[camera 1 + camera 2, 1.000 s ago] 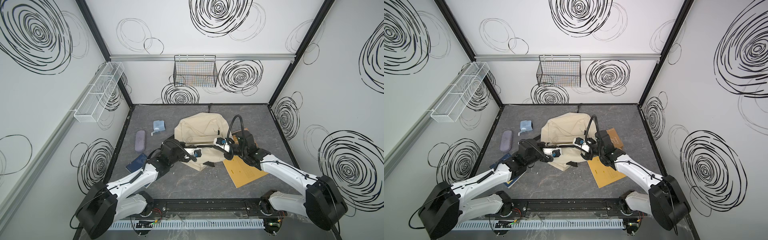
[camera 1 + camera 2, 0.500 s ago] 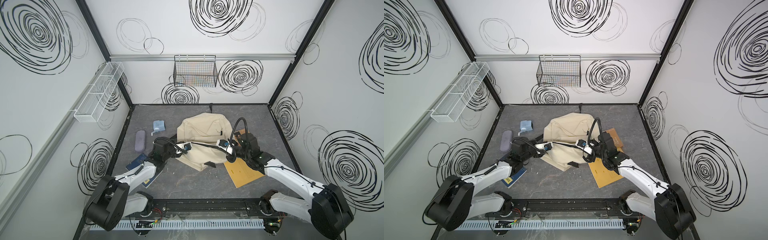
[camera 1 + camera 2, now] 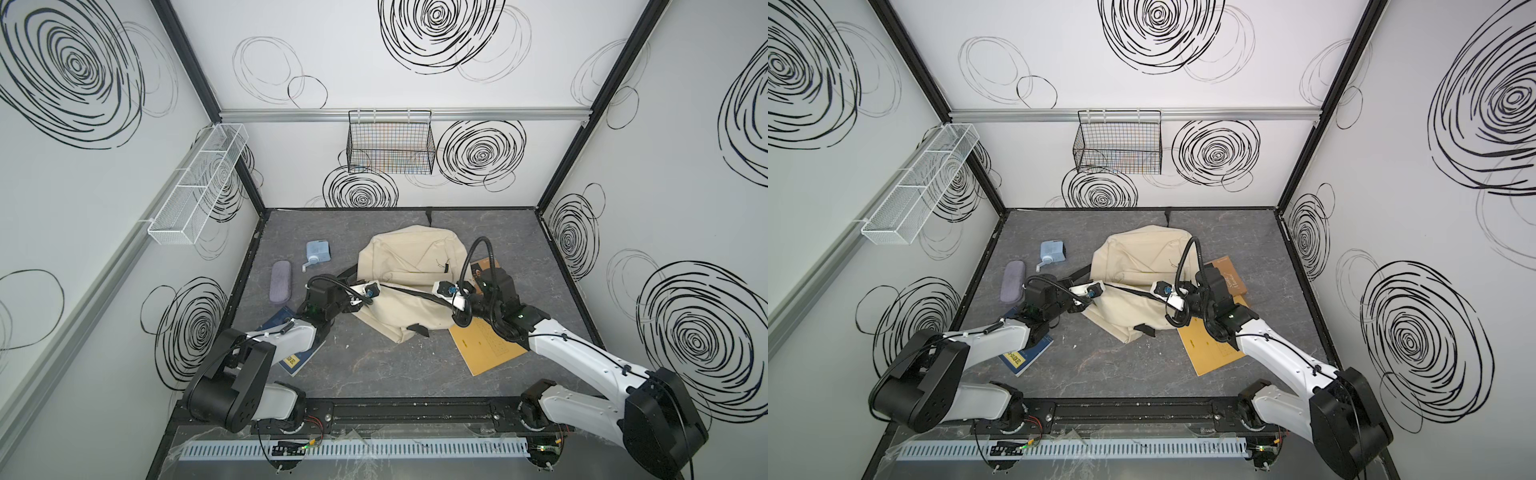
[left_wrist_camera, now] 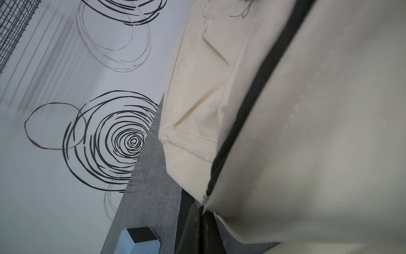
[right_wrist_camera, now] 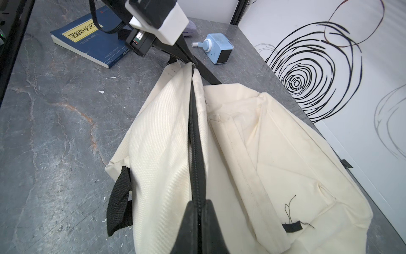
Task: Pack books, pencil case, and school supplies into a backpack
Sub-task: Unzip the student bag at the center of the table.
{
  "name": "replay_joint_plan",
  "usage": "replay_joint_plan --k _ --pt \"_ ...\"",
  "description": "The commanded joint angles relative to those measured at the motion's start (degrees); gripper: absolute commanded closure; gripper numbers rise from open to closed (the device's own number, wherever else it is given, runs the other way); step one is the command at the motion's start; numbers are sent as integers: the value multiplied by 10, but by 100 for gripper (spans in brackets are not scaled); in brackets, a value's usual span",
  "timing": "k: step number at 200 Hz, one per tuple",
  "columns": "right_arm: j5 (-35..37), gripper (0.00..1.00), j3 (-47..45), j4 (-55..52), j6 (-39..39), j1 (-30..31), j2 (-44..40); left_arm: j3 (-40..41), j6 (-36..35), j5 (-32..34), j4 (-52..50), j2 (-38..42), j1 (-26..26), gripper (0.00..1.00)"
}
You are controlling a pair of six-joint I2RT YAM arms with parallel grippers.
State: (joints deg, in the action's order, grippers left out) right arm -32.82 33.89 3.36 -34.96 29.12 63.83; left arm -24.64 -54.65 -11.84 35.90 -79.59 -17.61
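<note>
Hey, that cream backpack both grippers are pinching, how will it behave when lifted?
Probably floppy: the backpack sags and creases between the left gripper and right gripper. Likely light, since it looks flat and empty. Its loose straps may dangle.

Backpack (image 3: 409, 266) lies central on the bench (image 3: 374, 374); pencil case (image 3: 280, 281) and sharpener (image 3: 318, 252) sit left; a flat yellow item (image 3: 486, 349) right, a book (image 3: 297, 359) front-left.

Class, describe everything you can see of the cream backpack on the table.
The cream fabric backpack lies floppy on the grey table, front pocket up. Its black zip, apparently closed, is pulled taut between the left gripper and right gripper, both shut on it. A black strap hangs at one side.
</note>
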Motion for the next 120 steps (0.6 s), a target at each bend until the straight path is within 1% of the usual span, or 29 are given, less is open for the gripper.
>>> replay_joint_plan --k 1,3,11,15,23,26,28,31,35,39,47,58,85,94,108,120 --pt "5 100 0 -3 -13 3 -1 6 25 68 32 7 18 98" --pt "6 100 0 -2 -14 4 -1 6 26 68 30 9 17 93" --pt "8 100 -1 0 -14 7 -1 6 27 62 20 18 12 83" --pt "10 100 -2 1 -14 8 -1 5 27 59 14 24 10 74" --pt "10 100 -3 2 -14 11 -1 6 28 60 11 33 7 52" --pt "11 100 -4 2 -15 11 0 7 30 62 12 37 6 42" --pt "12 100 -4 3 -14 12 0 7 31 64 13 40 6 34" --pt "11 100 -4 3 -14 13 0 9 32 65 15 44 5 25" --pt "10 100 -4 3 -14 14 1 10 34 67 17 49 6 17" --pt "10 100 -3 2 -15 15 1 12 34 68 20 54 6 13" --pt "11 100 -4 2 -18 17 2 11 28 68 14 64 9 11" --pt "13 100 -3 2 -19 20 3 9 24 73 7 75 14 11" --pt "15 100 -2 7 -22 27 13 -14 43 70 -19 114 33 13" --pt "16 100 2 7 -22 32 20 -23 45 66 -48 130 36 13" --pt "14 100 8 10 -23 38 34 -42 45 42 -89 156 37 13" --pt "22 100 12 15 -23 43 46 -65 45 0 -139 177 33 13"
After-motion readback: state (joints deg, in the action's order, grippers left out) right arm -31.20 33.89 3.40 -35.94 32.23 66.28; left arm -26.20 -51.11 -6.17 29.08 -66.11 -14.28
